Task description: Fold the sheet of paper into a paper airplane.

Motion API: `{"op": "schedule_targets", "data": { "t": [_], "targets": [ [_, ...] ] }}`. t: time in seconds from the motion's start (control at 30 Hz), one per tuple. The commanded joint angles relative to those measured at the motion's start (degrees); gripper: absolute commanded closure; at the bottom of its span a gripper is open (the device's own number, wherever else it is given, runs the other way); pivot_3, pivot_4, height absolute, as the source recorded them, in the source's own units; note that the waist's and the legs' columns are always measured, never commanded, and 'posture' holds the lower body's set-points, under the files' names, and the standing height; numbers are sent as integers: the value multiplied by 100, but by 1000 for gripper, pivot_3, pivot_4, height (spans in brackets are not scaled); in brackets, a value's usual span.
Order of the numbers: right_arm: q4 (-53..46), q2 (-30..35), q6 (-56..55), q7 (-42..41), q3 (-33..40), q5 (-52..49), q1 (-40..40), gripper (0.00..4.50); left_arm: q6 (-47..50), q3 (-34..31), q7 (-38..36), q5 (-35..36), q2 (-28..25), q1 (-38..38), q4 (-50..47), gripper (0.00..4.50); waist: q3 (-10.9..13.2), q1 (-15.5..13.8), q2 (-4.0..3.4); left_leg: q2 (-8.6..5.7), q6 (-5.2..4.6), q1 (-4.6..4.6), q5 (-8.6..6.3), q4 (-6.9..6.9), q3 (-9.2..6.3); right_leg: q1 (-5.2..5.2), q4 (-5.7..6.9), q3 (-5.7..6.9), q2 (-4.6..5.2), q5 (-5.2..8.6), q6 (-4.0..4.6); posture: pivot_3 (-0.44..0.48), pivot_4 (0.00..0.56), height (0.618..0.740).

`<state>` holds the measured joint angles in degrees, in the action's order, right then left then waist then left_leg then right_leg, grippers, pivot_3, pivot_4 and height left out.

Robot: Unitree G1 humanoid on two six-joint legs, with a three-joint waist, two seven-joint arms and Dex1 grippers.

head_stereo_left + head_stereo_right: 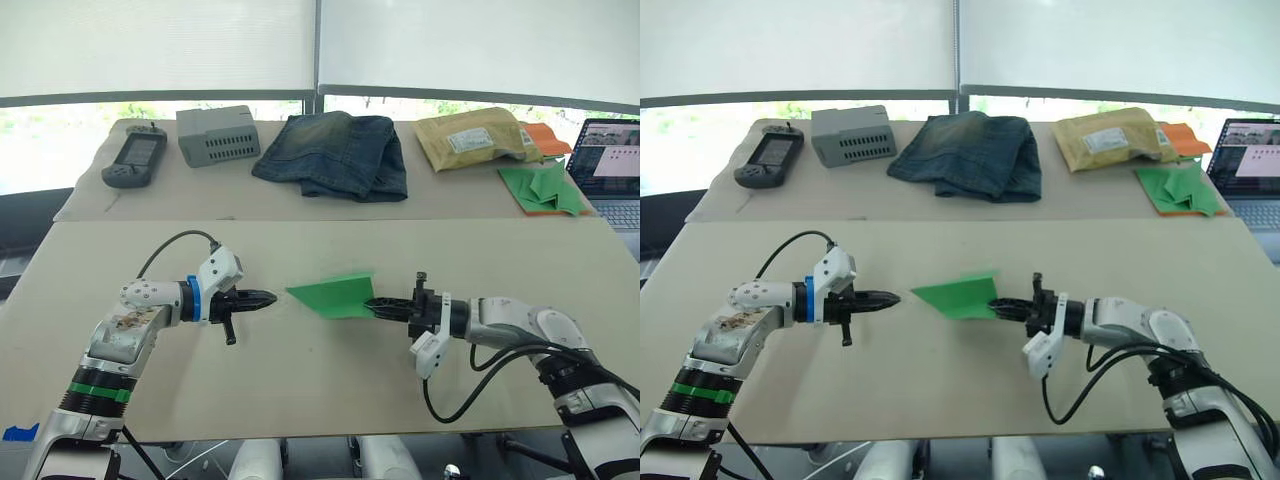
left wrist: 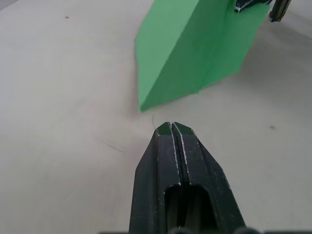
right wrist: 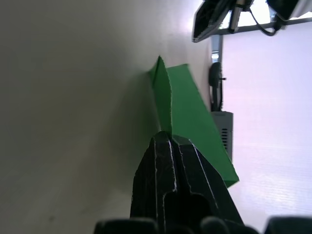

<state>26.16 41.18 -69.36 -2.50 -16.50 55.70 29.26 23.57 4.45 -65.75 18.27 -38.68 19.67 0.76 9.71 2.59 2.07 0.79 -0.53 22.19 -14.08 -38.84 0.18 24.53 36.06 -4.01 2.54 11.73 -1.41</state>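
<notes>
Your paper airplane (image 1: 335, 296) sits mid-table on the near tan table (image 1: 300, 390), already a narrow pointed green wedge, and its long axis runs left-right, straight along the line between the two grippers. The nose points toward your left gripper (image 1: 262, 297), the wide tail end is at your right gripper (image 1: 374, 305). The right gripper has its fingers pinched onto the tail fold of the wedge; in the right wrist view the green crease runs straight out from the closed tips, so it's clamped on paper. The wedge looks tilted up on that grip, not lying flat. The left gripper has its fingers pressed together on nothing, tip aimed at the nose, just short of it with a gap of bare table between; not touching. So the right arm owns the piece and the left is the free one, near the pointed end. Any next crease or wing press from the left means coming in along that axis or over the top. Judgement: folding looks mostly done. The spare green papers (image 1: 540, 188) on the far table are well apart, so ignore them.
</notes>
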Motion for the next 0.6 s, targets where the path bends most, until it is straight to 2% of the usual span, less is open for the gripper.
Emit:
{"op": "schedule_targets", "data": {
  "t": [0.03,0.1,0.23,0.3,0.53,0.6],
  "targets": [
    [486,159,-141,529,-340,392,330,4454,-66,21,3,33,44,176,-92,4500,2,14,4,1,0,-6,0,0,0,-7,0,-1,-1,0,1,0,150,728],
    [667,266,-216,713,-508,462,430,4454,-63,27,5,32,49,190,-95,4500,2,14,5,1,0,-13,0,1,-1,-16,-2,1,-1,0,1,0,150,728],
    [860,402,-416,712,-650,104,522,3291,-75,25,11,37,45,177,-90,4500,2,-13,5,-3,0,-16,0,1,-2,-22,-4,0,2,1,1,0,150,728],
    [701,584,-493,589,-603,-147,458,2489,-65,10,14,55,44,144,-103,4500,2,-10,5,-5,0,-13,0,0,-2,-21,-5,-1,6,0,1,0,150,728],
    [255,1370,-452,24,-424,-1117,178,174,-72,-8,-24,106,47,94,-129,4500,2,3,5,-2,-3,-14,-2,2,0,-20,-6,-2,5,1,0,0,150,728],
    [263,1539,-294,-494,-557,-1921,147,78,-41,-29,-69,166,43,96,-157,4500,3,15,6,0,-3,-16,-2,2,0,-21,-6,-2,3,2,0,0,150,728]
  ]
}}
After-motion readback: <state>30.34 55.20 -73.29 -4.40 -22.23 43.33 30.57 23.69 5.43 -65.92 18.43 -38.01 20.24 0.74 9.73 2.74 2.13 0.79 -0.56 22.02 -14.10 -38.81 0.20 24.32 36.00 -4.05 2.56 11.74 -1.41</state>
